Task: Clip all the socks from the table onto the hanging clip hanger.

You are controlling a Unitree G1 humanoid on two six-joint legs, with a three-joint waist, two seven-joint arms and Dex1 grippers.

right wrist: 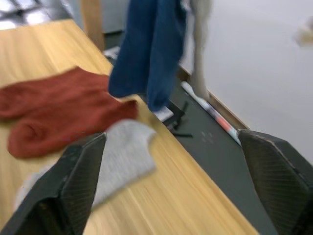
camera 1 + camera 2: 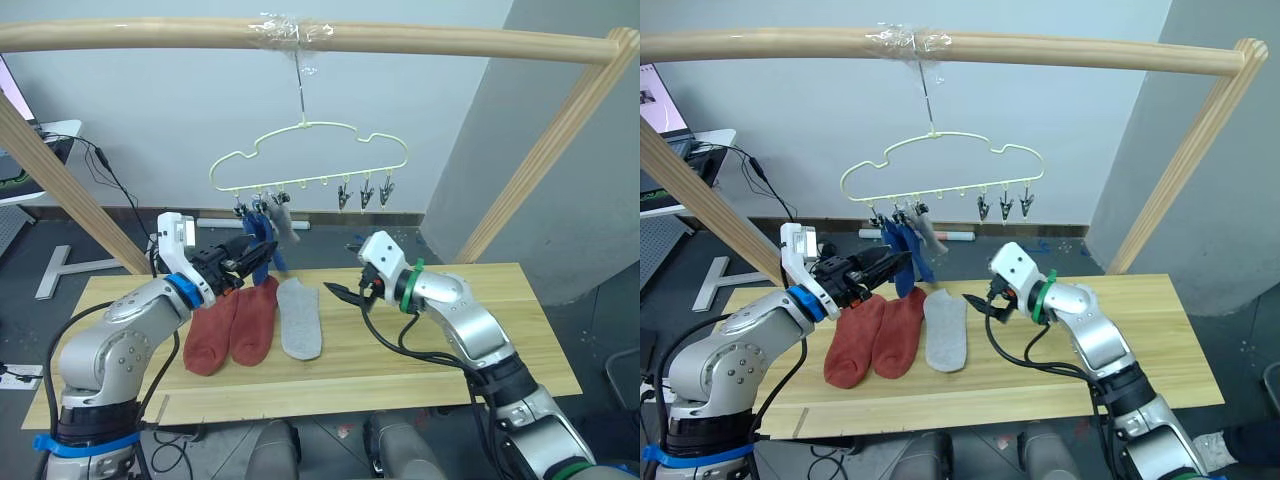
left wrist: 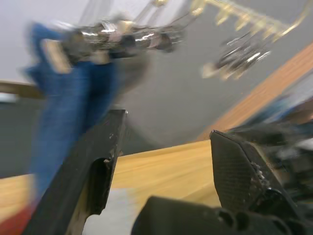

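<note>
Two blue socks and a grey one hang from the hanger. Two red socks and a grey sock lie on the counter. Both pincers, left and right, gape empty.

A round wooden pole frame (clear tape at mid-bar) spans overhead.

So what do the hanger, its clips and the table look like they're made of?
The hanger looks like thin wire with a pale-yellow coating: slim and smoothly bent into a cloud outline, though plastic can't be ruled out. The clips look like bare metal, small, silvery and glinting. The table looks like light wood planks with a matte finish, showing lengthwise grain and seams.
</note>
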